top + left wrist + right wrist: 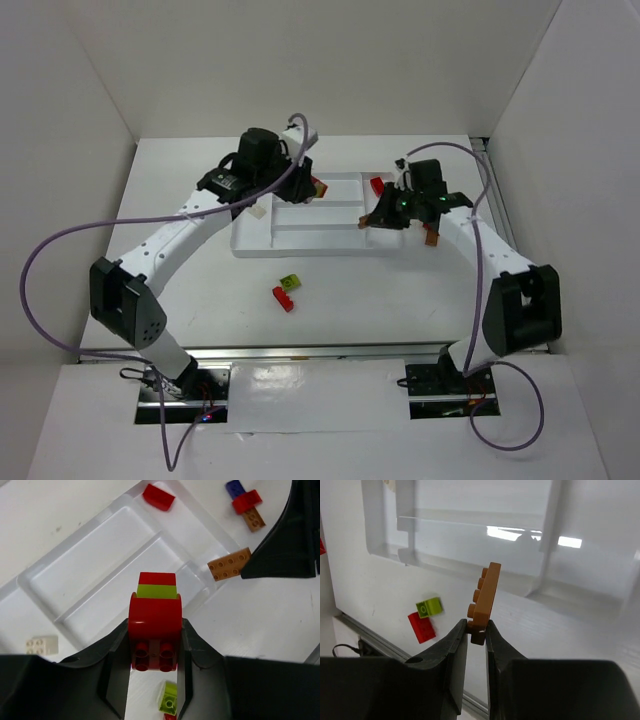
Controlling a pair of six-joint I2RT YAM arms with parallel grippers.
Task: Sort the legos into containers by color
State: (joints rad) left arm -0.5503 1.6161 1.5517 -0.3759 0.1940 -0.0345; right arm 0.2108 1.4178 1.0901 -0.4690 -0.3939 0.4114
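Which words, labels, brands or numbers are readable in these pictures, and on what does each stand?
None is readable.
Pale marks on the left arm's black wrist housing: too small to read.
The red lego, the orange-brown lego and the tray show no writing.
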